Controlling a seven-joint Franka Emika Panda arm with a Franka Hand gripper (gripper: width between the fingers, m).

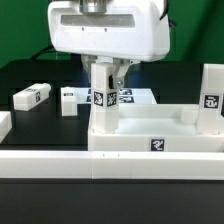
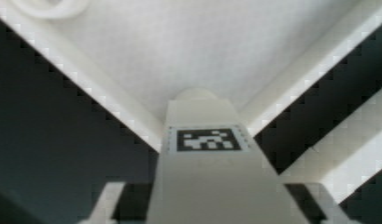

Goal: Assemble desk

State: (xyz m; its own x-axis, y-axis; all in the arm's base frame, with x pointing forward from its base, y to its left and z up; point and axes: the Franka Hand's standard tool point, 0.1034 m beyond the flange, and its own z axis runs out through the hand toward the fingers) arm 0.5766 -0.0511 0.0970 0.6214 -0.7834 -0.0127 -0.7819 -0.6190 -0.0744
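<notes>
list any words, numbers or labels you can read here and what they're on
None: no words, numbers or brands can be read. Only black-and-white square tags show, on the upright leg, on the desk top front wall and on the loose legs. Their patterns are not text.

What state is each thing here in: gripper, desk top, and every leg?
gripper: around a leg; open or shut unclear.
leg under gripper: upright, at the desk top's corner on the exterior view's left.
other standing leg: upright, at the corner on the exterior view's right.
desk top: flat, rim up.
first loose leg: lying on the table, unattached.
second loose leg: on the table, unattached.
</notes>
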